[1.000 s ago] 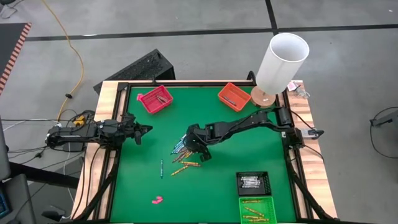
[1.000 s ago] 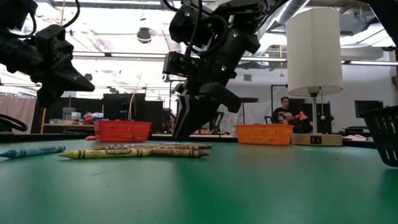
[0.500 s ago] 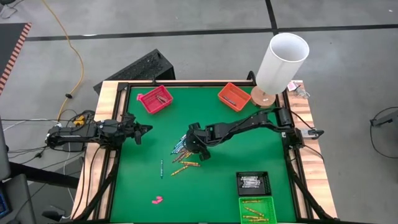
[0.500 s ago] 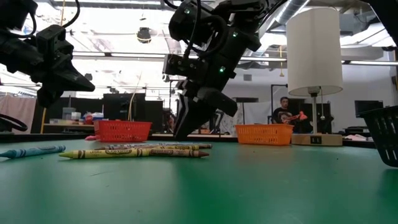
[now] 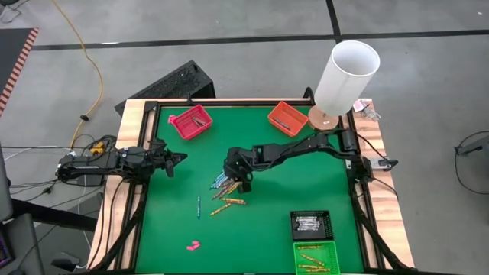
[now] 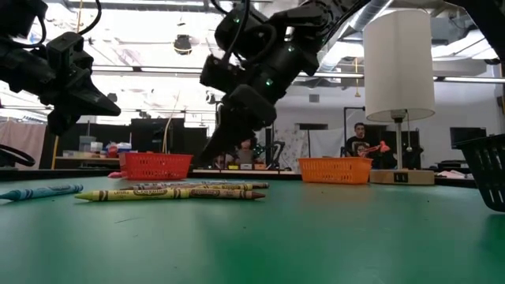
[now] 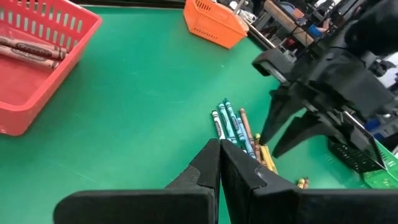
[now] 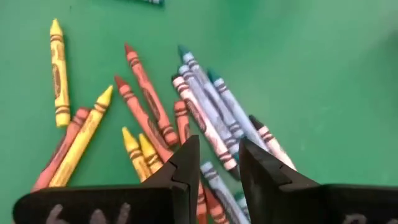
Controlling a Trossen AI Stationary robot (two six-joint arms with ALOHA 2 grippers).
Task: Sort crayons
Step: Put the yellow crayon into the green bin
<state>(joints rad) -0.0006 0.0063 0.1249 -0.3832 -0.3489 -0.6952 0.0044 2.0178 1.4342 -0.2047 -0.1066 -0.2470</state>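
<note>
Right hand [image 5: 238, 182], fingers apart and empty, hovers mid-frame over packed crayons [image 5: 224, 189]; I might pinch two or scatter them.

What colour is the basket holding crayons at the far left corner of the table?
The basket is red, with reddish crayons inside; the left wrist view shows it best.

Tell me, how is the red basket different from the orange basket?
The red basket sits near the table's far left corner; the orange basket sits farther right, beside the lamp. The red basket holds reddish crayons; the orange basket's contents are too small to tell. Both are small, open-topped and far from the crayon pile.
</note>
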